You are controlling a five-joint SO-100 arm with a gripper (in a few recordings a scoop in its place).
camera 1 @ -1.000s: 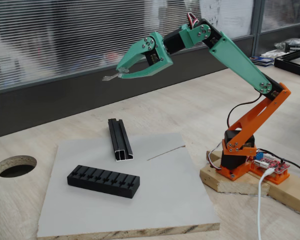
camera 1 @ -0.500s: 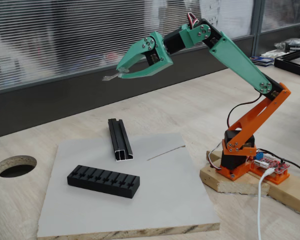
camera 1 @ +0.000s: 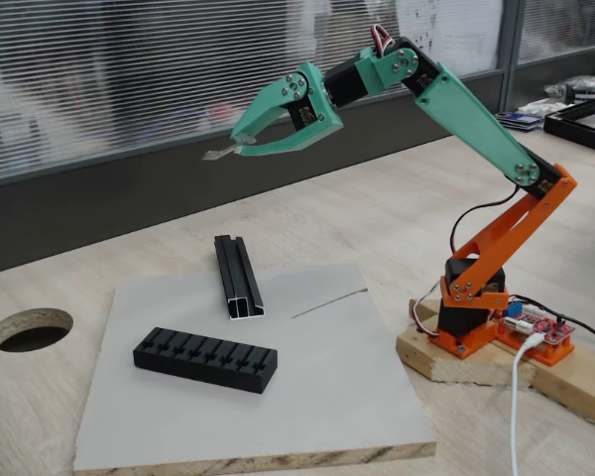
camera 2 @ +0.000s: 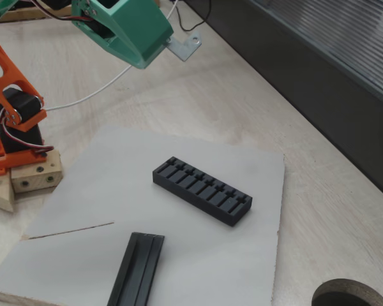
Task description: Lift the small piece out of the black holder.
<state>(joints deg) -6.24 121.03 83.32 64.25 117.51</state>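
My green gripper (camera 1: 240, 148) hangs high above the grey board, shut on the small piece (camera 1: 219, 154), a thin silvery metal sliver sticking out past the fingertips. In the closer fixed view the same small piece (camera 2: 184, 44) juts from the gripper (camera 2: 163, 46) at the top of the picture. The black holder (camera 1: 205, 359) lies flat on the board well below, a low block with a row of slots across its top. In the other fixed view the black holder (camera 2: 203, 190) sits near the board's middle, its slots looking bare.
A narrower black grooved rail (camera 1: 238, 277) lies behind the holder, and a thin crack in the board's surface runs to its right. The grey board (camera 1: 327, 397) sits on a wooden table with a round hole (camera 1: 30, 328) at left. The orange arm base (camera 1: 471, 307) stands right.
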